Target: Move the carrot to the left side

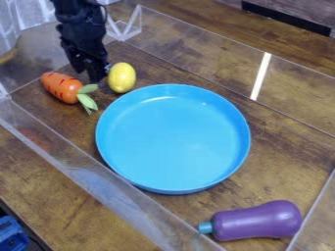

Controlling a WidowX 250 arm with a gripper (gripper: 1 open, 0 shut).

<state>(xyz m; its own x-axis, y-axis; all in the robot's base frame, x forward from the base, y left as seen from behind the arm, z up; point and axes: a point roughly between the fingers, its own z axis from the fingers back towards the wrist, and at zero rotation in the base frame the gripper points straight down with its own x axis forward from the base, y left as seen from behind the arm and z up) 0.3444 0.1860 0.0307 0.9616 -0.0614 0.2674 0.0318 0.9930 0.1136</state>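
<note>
The carrot (61,87) lies on the wooden table at the left, orange with a pale green top pointing right toward the blue plate. My black gripper (89,71) points down just behind and to the right of it, in the gap between the carrot and a yellow lemon (120,76). Its fingers stand apart, open, with nothing between them, and their tips are close to the tabletop. It is not touching the carrot, but its right finger is against the lemon as far as I can see.
A large blue plate (222,103) fills the middle. A purple eggplant (256,221) lies at the front right. Clear plastic walls (78,181) run along the front and left edges, and a clear stand (124,22) is behind the gripper.
</note>
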